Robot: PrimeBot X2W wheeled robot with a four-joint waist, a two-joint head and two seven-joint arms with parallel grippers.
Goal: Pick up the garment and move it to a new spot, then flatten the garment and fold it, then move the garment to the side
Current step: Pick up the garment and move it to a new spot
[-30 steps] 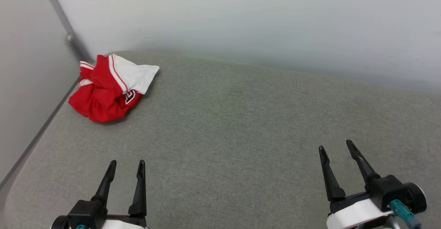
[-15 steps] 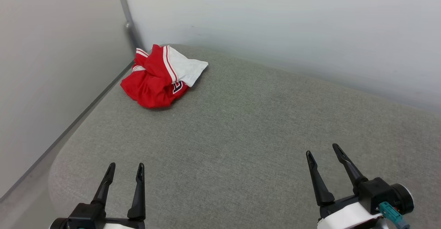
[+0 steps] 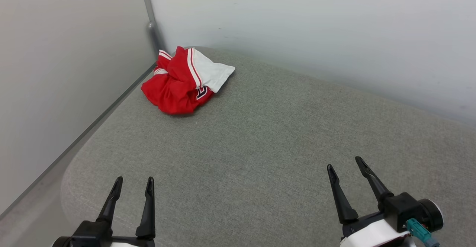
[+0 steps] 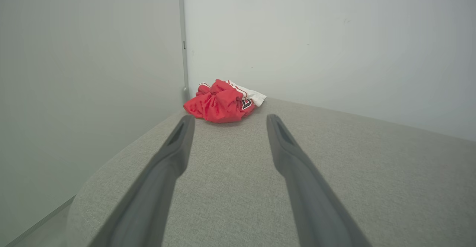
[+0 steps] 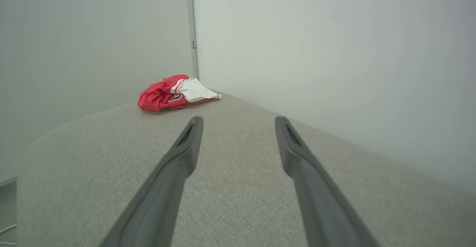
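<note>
Near edge of the grey table (image 3: 260, 139): left gripper (image 3: 134, 180) and right gripper (image 3: 344, 163) hover well up, jaws wide apart, both empty. Far back left, the red-and-white shirt (image 3: 184, 85) lies crumpled in the table's corner by the walls (image 3: 74, 53), well apart from both. Step is likely the first pickup, not yet begun; next move calls for a long reach forward-left and a pinch on a raised fold.

Bright even light, soft shadows, sharp focus
</note>
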